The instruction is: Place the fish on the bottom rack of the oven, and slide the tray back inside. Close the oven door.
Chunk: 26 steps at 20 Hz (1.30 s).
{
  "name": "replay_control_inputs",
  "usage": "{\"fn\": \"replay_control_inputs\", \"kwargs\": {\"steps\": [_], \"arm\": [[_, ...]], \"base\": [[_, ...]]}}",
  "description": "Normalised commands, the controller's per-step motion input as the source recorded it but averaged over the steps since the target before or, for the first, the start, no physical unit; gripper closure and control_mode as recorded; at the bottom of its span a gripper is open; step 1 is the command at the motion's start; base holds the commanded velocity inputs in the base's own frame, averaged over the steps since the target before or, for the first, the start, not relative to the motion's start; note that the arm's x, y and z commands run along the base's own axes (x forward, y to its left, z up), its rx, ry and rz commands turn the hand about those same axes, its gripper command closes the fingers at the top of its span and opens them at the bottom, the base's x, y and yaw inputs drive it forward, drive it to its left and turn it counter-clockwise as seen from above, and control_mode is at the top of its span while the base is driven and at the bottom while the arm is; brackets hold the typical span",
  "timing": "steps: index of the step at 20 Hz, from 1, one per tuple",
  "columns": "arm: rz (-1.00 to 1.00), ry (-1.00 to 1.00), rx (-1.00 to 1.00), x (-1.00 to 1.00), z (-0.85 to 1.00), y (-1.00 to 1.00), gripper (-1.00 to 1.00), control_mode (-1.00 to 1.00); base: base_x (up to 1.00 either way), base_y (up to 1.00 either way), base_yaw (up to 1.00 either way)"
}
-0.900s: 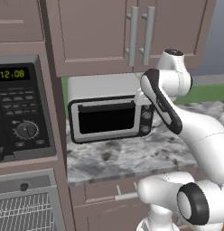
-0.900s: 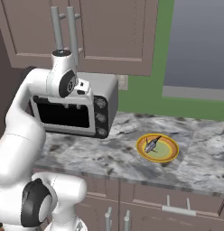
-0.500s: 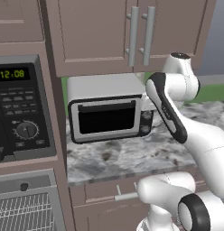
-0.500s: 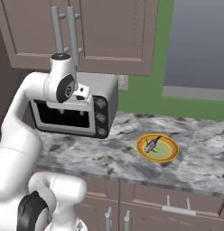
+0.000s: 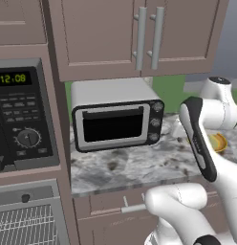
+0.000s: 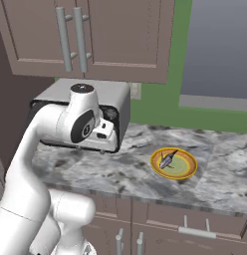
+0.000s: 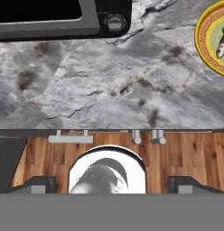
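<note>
The fish (image 6: 167, 160) lies on a yellow plate (image 6: 185, 172) on the grey tabletop (image 6: 125, 174), at about 3 o'clock from the small silver toaster oven (image 5: 115, 119). In the hand view the fish (image 7: 223, 44) sits far off at 2 o'clock, cut by the edge. The tool (image 7: 111, 184) has its two tips wide apart and holds nothing.

What could go wrong? The tool is well apart from the fish and not pointed at it, so a grab from here would likely miss. The fish looks small and thin, so I think it could slip out of the tips or slide off the plate. The arm is near the toaster oven and might bump it when it swings over.

The left base view shows the bottom rack (image 5: 25, 227) of the oven at 7 o'clock, pulled into sight, and the black microwave (image 5: 22, 119) above it. The right base view shows the whole plate and fish clearly.
</note>
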Motion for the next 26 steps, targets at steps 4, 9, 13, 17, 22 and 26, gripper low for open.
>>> {"fn": "replay_control_inputs", "kwargs": {"steps": [4,9,13,17,22,26], "arm": [[-0.08,0.04,-0.04,-0.22,-0.29,-0.53,-1.0,-1.0],[-0.13,0.03,0.0,-0.16,-0.39,-0.77,-1.0,-1.0],[-0.16,0.06,0.02,0.0,-0.11,-0.94,-1.0,-1.0],[-0.1,0.03,0.05,0.2,-0.12,-0.96,-1.0,-1.0],[-0.01,0.0,0.09,0.38,-0.04,-0.89,-1.0,-1.0],[0.0,0.0,0.06,0.51,0.0,-0.46,-1.0,-1.0]], "base": [[0.0,0.0,0.0],[0.0,0.0,0.0],[0.0,0.0,0.0],[0.0,0.0,0.0],[0.0,0.0,0.0],[0.0,0.0,0.0]]}}
